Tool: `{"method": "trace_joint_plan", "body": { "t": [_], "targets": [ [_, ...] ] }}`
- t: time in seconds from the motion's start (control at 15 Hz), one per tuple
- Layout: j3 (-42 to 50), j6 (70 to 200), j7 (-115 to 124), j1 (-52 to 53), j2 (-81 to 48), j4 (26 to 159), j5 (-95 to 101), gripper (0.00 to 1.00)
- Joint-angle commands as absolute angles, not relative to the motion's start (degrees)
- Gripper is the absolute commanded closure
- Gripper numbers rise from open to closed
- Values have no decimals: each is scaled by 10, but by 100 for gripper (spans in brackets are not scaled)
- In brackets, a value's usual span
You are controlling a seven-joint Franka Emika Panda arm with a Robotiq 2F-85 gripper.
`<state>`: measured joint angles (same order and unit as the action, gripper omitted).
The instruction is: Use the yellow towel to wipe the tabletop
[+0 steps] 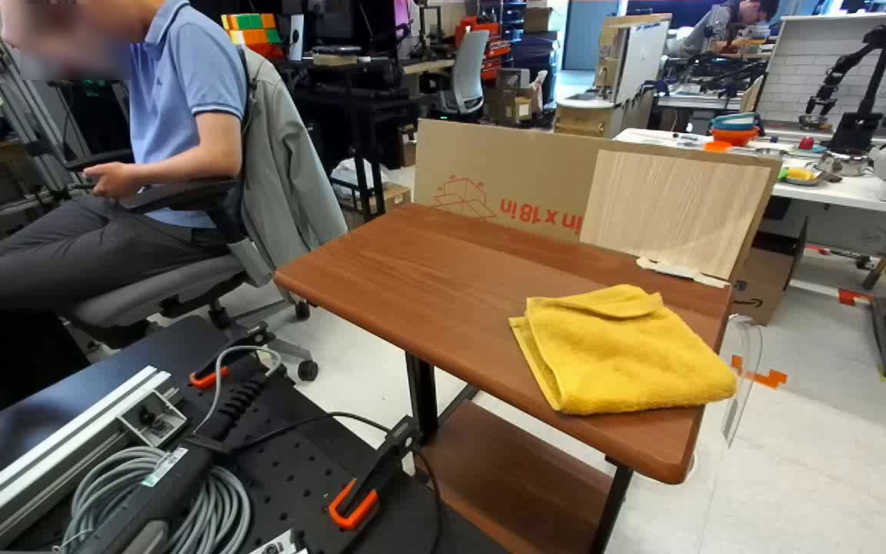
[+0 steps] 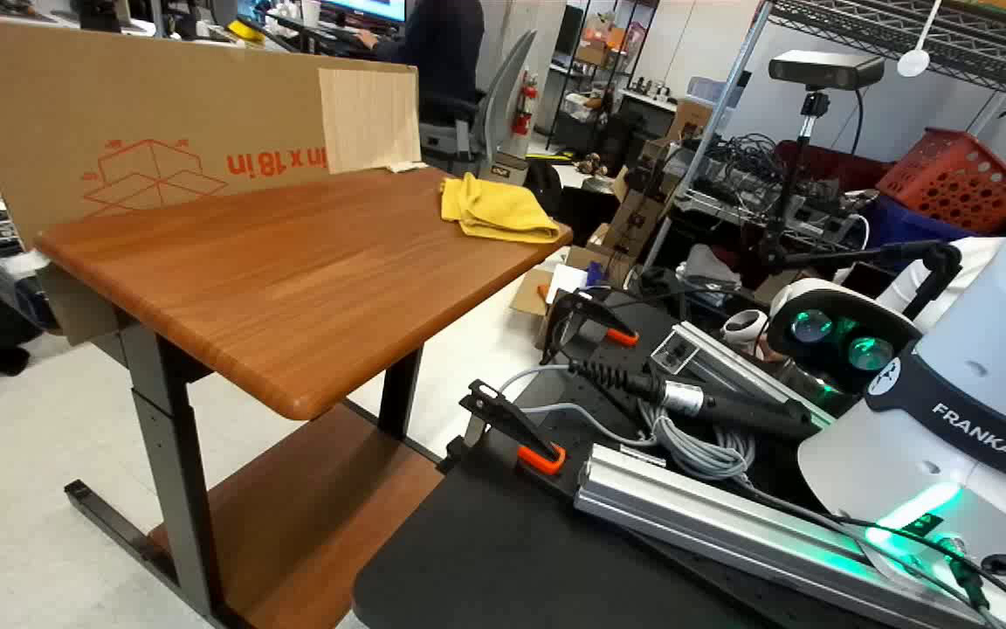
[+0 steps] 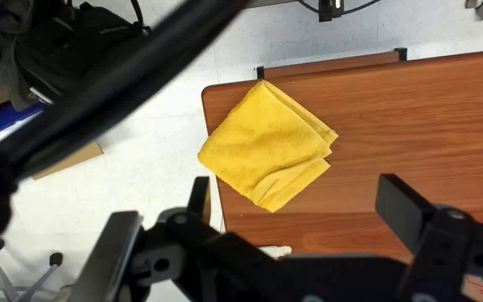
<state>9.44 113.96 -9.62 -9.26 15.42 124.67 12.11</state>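
- The jaws stood wide apart, gripping nothing, with the yellow towel (image 3: pixel 262 142) lying clear of them, folded on the table (image 3: pixel 413 159).
- That towel sat by a corner at one end of the table, one folded tip jutting just past the edge. A clumsy sideways nudge, I thought, might slide it off onto the pale floor (image 3: pixel 141 188).
- Its several layers worried me too: a shallow pinch could catch only the top one and let the folds spill loose, while too deep a reach could drive the jaws into the table beneath.
- The towel looked plush and fuzzy, mustard-coloured, roughly squared off, with a flatter, hem-like band along one side.
- The table was a broad reddish-brown slab, wood-grained and faintly glossy, its corners rounded, carried on black metal legs (image 2: pixel 169 463).
- Along one long side stood a tan cardboard sheet (image 1: pixel 504 161), with a pale wood-grained panel (image 1: pixel 666 208) in front of it. A wiping stroke swung too wide might bump either, and I couldn't tell how firmly they were held.
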Motion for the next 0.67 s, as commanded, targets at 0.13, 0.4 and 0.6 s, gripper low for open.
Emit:
{"method": "trace_joint_plan", "body": {
  "t": [0.13, 0.4, 0.6],
  "targets": [
    [96, 1138, -96, -91, 154, 1245, 121, 0],
    [96, 1138, -96, -91, 154, 1245, 121, 0],
    [95, 1143, -95, -91, 165, 1250, 121, 0]
  ]
}}
